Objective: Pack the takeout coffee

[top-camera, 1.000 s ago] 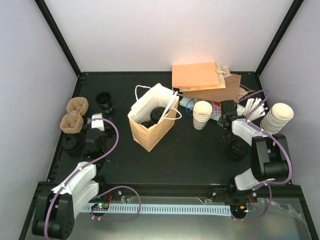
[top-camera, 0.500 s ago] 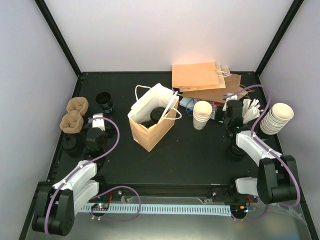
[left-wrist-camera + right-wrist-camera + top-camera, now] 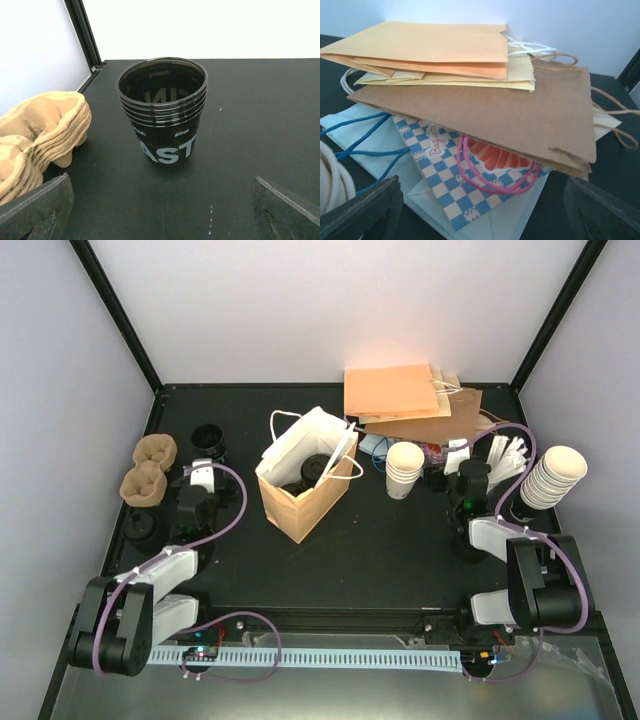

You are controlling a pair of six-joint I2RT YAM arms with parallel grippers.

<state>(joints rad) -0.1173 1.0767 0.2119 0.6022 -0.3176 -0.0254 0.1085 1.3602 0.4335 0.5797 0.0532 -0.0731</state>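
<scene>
An open brown paper bag [image 3: 300, 502] with a white lining stands mid-table, and black round lids [image 3: 306, 476] show inside it. A black-lidded cup [image 3: 140, 526] stands near the left edge. Another [image 3: 468, 542] is partly hidden under my right arm. My left gripper [image 3: 206, 460] is open and empty and faces a stack of black plastic cups [image 3: 162, 112]; its fingertips [image 3: 37, 205] are short of the stack. My right gripper [image 3: 447, 462] is open and empty and faces a pile of flat paper bags [image 3: 485, 105].
Brown pulp carrier trays [image 3: 148, 468] lie far left and show in the left wrist view [image 3: 40, 135]. A stack of lidless white cups [image 3: 405, 470] stands right of the bag, with a second stack [image 3: 552, 476] at the right edge. The flat bags [image 3: 405, 400] lie at the back.
My right arm has folded back, its gripper swinging left toward the flat bags. My left gripper has moved away from me toward the black plastic cups.
</scene>
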